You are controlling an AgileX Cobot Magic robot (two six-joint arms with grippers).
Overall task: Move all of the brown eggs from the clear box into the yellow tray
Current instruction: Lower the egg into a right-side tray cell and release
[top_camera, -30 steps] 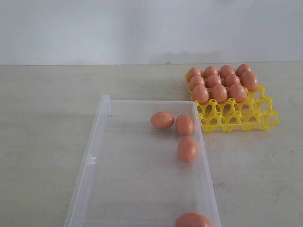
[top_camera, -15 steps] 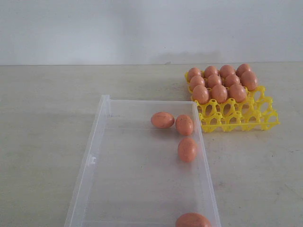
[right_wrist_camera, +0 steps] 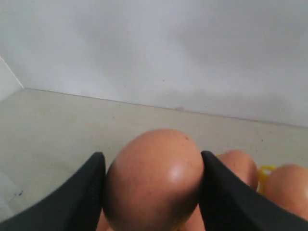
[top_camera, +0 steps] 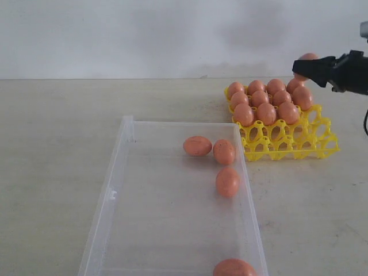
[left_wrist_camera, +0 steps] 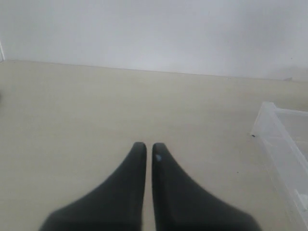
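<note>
The yellow tray [top_camera: 287,144] stands at the right with several brown eggs [top_camera: 266,112] in its rear rows; its front row of cups is bare. My right gripper [top_camera: 307,66] hangs above the tray's far right corner, shut on a brown egg [right_wrist_camera: 154,178] that fills the gap between its fingers. The clear box [top_camera: 115,190] lies in the middle and holds several loose brown eggs [top_camera: 197,145] along its right side. My left gripper [left_wrist_camera: 146,147] is shut with nothing in it, over bare table beside a corner of the clear box [left_wrist_camera: 274,130].
A pale wall runs behind the beige table [top_camera: 57,126]. Bare table surface lies left of the clear box and in front of the yellow tray.
My right gripper has come into the exterior view from the right, carrying a brown egg above the yellow tray. The eggs in the box and the tray have not moved.
</note>
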